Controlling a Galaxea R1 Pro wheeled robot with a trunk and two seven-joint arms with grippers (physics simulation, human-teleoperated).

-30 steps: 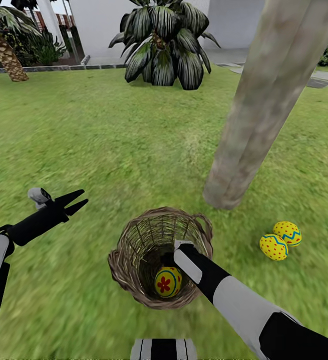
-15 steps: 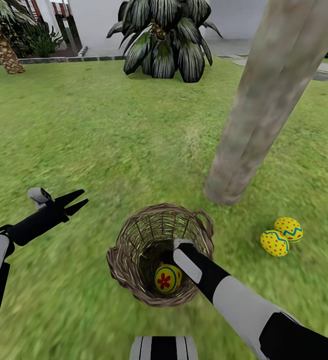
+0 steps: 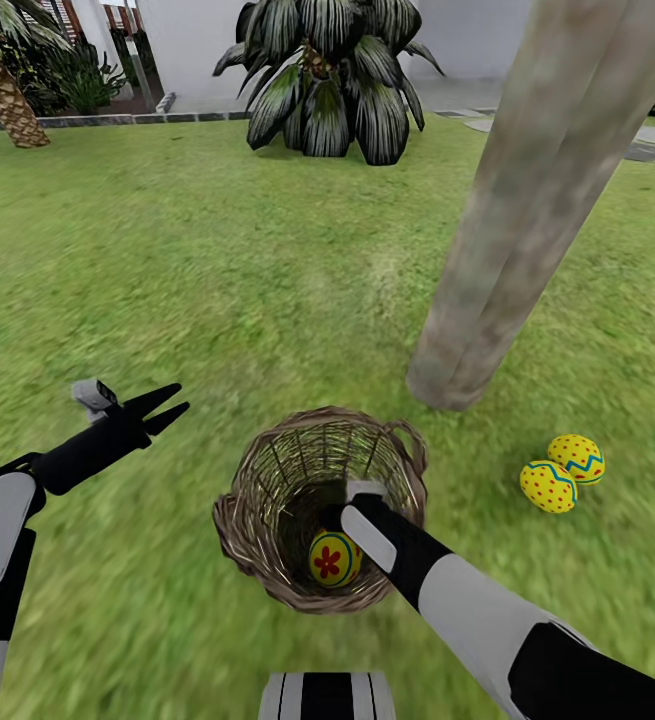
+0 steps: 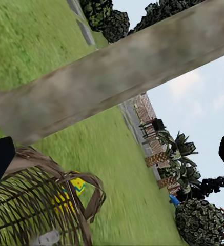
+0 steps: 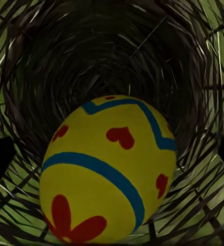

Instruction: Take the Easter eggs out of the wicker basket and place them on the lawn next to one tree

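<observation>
**One egg left in my basket, two by the trunk**

Closest to me, my right claw (image 3: pixel 339 520) reaches down into the small round brown wicker basket (image 3: pixel 247 540), which sits on the short mottled green lawn (image 3: pixel 217 300). My right fingers (image 5: pixel 0 163) stand spread, one dark tip at each side of the glossy yellow egg painted with a red flower, red hearts and blue bands (image 5: pixel 107 171). They are not closed on it, and I cannot tell whether either one touches it. The egg rests at the bottom of the woven twigs, seen from my head as a flowered yellow ball (image 3: pixel 334 558) just beside my wrist.

Off to my left, my left claw (image 3: pixel 172 407) hangs above the grass with its two black fingers parted and nothing between them, well apart from the basket.

Further out on my right, two more yellow eggs lie touching each other on the lawn: one with red dots and a blue band (image 3: pixel 548 487), one with a blue zigzag (image 3: pixel 577 458). They sit near the foot of the thick, leaning grey-brown tree trunk (image 3: pixel 527 200).

Beyond stand a dark broad-leaved palm (image 3: pixel 327 80) and a white house wall (image 3: pixel 187 40).
</observation>
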